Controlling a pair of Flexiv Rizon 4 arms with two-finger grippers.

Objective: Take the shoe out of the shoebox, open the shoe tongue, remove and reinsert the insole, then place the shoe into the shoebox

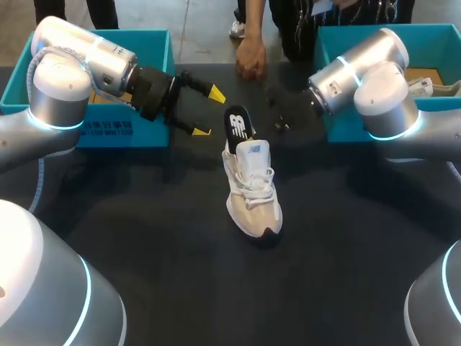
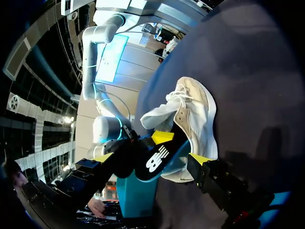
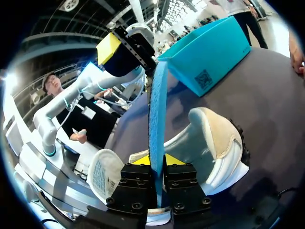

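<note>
The dark table [image 1: 180, 274] is lying bare along its near side, matte and almost black. At its middle a pale shoe [image 1: 252, 189] is standing on its sole, toe pointing toward the robot, laces slack and the white tongue lifted up.

Just past the heel, a black insole [image 1: 238, 124] is standing nearly on end. Its lower end is meeting the shoe's opening, though it is hard to tell whether it is reaching inside. In the right wrist view the right gripper [image 3: 158, 160] is pinching this insole edge-on between both yellow tips, with the shoe lying just beside them.

The left gripper [image 1: 207, 112] is hanging beside the insole with its fingers spread wide and nothing in them. Its own camera is showing the insole crossing just ahead of the tips.

Farther back, the left shoebox [image 1: 155, 133] and the right shoebox [image 1: 432, 34], both teal, are sitting at the table's far corners. Between them a person's hand [image 1: 250, 58] is resting on the far edge.
</note>
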